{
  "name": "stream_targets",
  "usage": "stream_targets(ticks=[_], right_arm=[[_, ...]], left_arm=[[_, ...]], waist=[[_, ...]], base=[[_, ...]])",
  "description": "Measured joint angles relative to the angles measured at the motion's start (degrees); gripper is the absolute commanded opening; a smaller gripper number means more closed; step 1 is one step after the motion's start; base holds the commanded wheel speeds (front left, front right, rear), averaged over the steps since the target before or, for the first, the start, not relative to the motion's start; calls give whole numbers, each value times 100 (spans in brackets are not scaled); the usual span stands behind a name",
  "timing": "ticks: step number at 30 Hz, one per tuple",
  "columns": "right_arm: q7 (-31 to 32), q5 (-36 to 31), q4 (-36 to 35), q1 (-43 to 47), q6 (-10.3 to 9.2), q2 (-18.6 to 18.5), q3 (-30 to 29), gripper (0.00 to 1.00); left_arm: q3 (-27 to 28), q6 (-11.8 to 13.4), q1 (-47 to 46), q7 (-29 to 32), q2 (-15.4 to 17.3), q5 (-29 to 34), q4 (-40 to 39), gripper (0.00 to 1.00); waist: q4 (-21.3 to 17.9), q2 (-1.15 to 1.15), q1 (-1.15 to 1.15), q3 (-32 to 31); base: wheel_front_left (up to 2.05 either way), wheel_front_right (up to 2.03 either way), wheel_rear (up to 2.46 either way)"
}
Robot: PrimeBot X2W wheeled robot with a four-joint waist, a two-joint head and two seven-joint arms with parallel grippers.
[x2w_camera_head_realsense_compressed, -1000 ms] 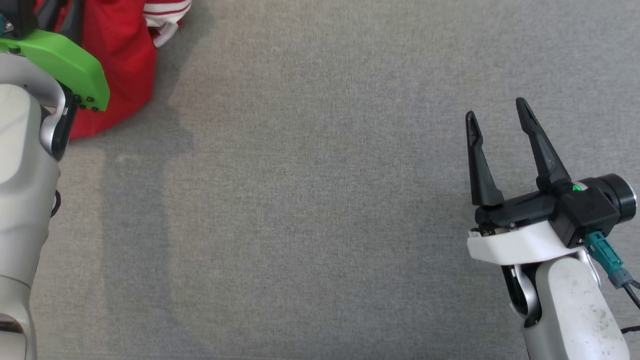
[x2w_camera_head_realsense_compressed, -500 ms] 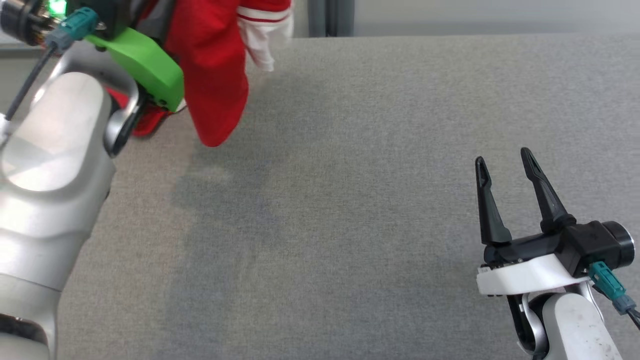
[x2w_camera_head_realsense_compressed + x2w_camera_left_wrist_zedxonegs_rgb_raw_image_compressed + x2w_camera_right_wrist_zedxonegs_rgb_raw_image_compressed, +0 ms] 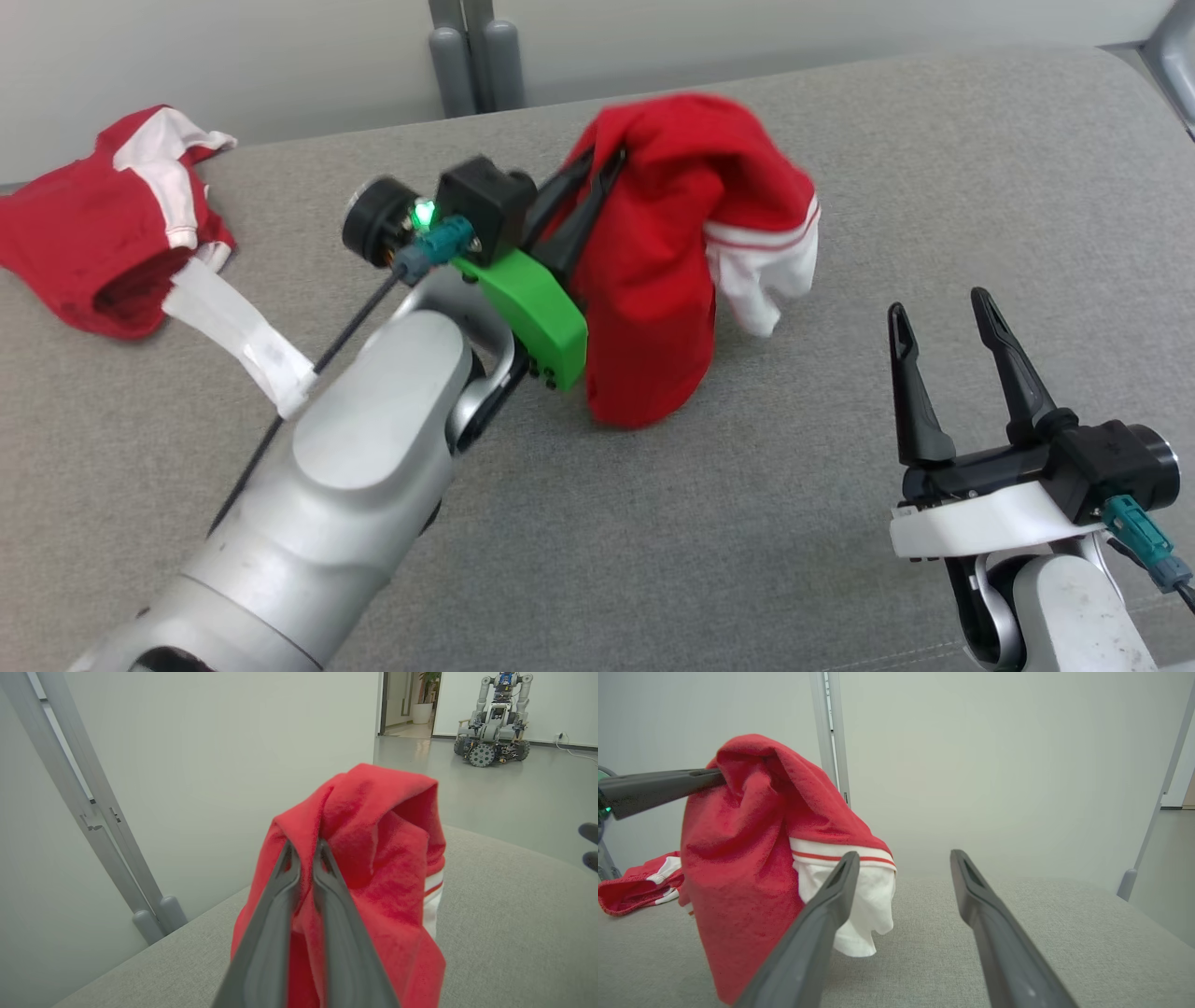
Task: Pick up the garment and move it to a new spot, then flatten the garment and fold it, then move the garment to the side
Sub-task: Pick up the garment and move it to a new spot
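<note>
Red garment [image 3: 653, 280] hanging vertically, top pinched in left fingers [image 3: 583, 210]

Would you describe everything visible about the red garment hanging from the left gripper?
The held garment is red knit-looking fabric with a white sleeve edged in red stripes. It hangs bunched from the left gripper, whose fingers are shut on a fold near its top; its lower end is at or above the grey cushion.
</note>
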Motion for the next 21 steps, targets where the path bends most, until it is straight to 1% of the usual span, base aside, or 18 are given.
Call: stream_targets(ticks=[6,11,12,13,15,17,21], right_arm=[[0,90,24,-40,0,-1,23,100],[0,105,49,-40,1,-1,31,100],[0,105,52,-40,1,-1,19,100],[0,105,57,-40,1,-1,0,100],[0,104,65,-39,0,-1,-29,100],[0,103,74,-37,0,0,-43,100],[0,102,102,-25,0,-1,-70,100]], left_arm=[[-114,10,637,-214,-180,-169,935,0],[-64,9,972,-352,-305,-269,1495,0],[-15,9,1007,-390,-330,-300,1546,47],[40,11,1026,-397,-345,-303,1568,100],[171,56,1046,-403,-363,-304,1544,100],[366,100,1083,-421,-367,-268,1334,100],[721,109,1361,-438,-360,-64,866,100]], waist=[[-317,0,0,176],[-468,0,0,283],[-479,0,0,293],[-477,0,0,292],[-456,0,0,276],[-413,0,0,244],[-289,0,0,143]], base=[[0,0,0],[0,0,0],[0,0,0],[0,0,0],[0,0,0],[0,0,0],[0,0,0]])
